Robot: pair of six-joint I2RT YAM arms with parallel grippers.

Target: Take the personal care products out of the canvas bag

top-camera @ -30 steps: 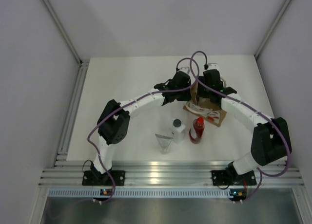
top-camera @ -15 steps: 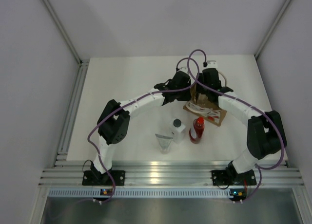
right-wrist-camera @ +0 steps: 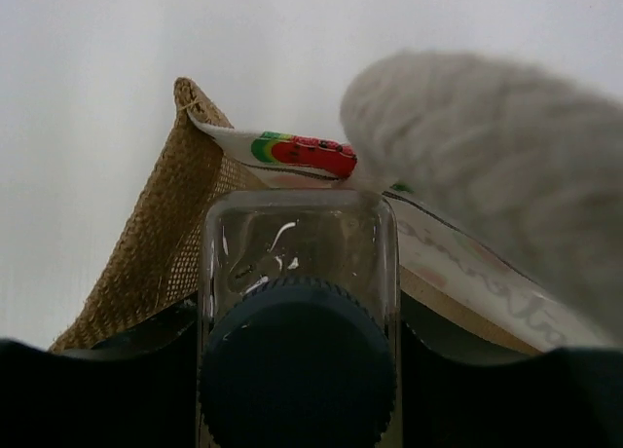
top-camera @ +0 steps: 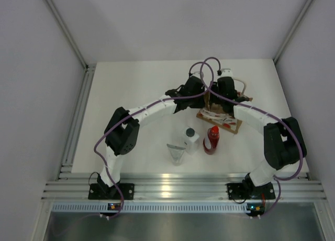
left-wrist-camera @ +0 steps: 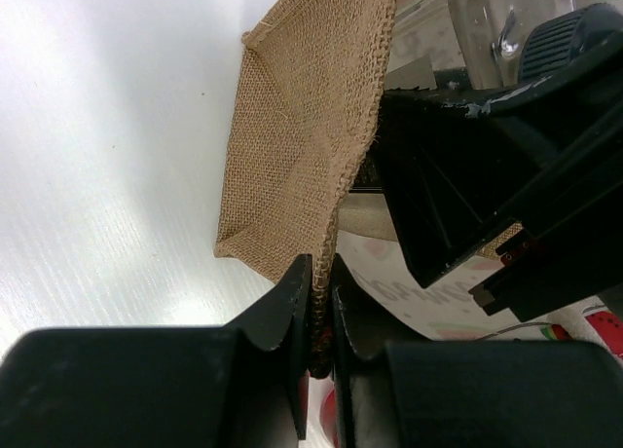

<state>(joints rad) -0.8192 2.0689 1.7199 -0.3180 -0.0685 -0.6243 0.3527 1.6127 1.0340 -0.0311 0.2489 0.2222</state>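
The canvas bag (top-camera: pixel 222 117) lies on the table behind the red bottle (top-camera: pixel 212 140). My left gripper (top-camera: pixel 204 98) is shut on the bag's burlap edge (left-wrist-camera: pixel 319 273), with the weave pinched between both jaws. My right gripper (top-camera: pixel 226 96) is at the bag's mouth and is shut on the clear pale bottle (right-wrist-camera: pixel 297 239), whose dark ribbed cap (right-wrist-camera: pixel 297 370) faces the camera. The bottle's clear body also shows in the left wrist view (left-wrist-camera: pixel 492 19). The white squarish bottle (top-camera: pixel 191 139) and the grey tapered pouch (top-camera: pixel 176 153) stand on the table in front of the bag.
A white looped handle (right-wrist-camera: pixel 496 195) hangs blurred just right of the clear bottle. The bag's printed side (right-wrist-camera: pixel 311 154) stands behind it. Both arms arch over the middle of the table, with purple cables (top-camera: pixel 209 68) looping above the bag.
My right arm's elbow has swung inward and its wrist has shifted slightly with the clear bottle. The bag has shifted a little. The left arm and the items in front have stayed put.
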